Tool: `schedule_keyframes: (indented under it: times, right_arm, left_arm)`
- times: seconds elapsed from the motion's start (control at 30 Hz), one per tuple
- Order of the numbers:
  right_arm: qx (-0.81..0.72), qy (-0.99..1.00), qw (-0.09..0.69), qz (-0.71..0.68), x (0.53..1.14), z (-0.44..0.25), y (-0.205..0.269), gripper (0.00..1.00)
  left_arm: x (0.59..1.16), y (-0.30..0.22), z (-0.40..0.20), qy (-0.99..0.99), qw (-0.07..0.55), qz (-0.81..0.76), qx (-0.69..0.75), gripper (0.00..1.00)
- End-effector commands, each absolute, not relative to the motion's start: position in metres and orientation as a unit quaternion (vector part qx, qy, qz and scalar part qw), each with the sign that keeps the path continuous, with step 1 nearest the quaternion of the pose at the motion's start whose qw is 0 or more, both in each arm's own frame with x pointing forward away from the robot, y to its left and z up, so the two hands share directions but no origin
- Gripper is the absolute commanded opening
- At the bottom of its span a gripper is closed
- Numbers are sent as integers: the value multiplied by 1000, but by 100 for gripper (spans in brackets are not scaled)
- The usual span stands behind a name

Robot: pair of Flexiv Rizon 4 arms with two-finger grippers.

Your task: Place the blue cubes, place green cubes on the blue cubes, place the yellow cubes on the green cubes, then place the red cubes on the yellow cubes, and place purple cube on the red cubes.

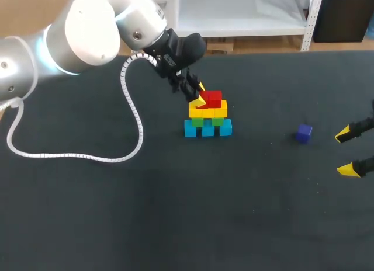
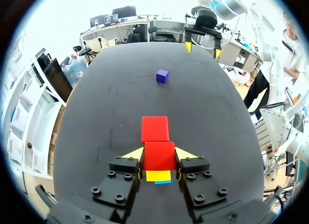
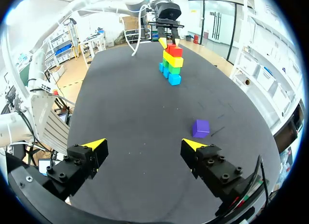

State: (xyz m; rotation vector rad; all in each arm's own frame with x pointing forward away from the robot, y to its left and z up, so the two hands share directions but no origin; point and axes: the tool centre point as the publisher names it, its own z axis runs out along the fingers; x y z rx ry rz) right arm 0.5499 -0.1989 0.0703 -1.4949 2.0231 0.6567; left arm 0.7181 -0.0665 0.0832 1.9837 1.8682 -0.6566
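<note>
Trouble up top: red cube (image 2: 159, 156) pinched by the left gripper (image 2: 159, 154) over the yellow layer (image 1: 208, 111), right beside the other red cube (image 2: 155, 129), so a skewed release could knock that neighbour off. Held square and level, stack (image 1: 208, 119) rows running side to side toward the purple cube (image 3: 201, 128), near the wide-spread right gripper (image 3: 144, 145).

Robot lab: arm (image 1: 87, 25) over black table (image 1: 175, 224)

Light bright and even from overhead. Matte dark bench (image 1: 117, 212) shows no glare. Cube stack (image 1: 208, 116) sharp, with only a faint soft shadow at its base. White left arm (image 1: 87, 23) above the stack is nearly blown out. Wrist views bend strongly toward their black rims, and the room beyond the bench is overexposed.
</note>
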Motion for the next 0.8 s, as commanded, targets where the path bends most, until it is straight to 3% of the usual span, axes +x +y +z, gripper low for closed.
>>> schedule_keyframes:
  times: [0.03, 0.07, 0.8]
  right_arm:
    - [-554, 749, 268, 245, 551, 69, -199, 100]
    - [-554, 749, 268, 245, 551, 69, -199, 100]
    - [-554, 749, 268, 245, 551, 69, -199, 100]
  left_arm:
    - [721, -67, 83, 656, 166, -232, 699, 72]
    - [721, -67, 83, 656, 165, -233, 699, 99]
    - [727, -67, 84, 659, 169, -233, 695, 100]
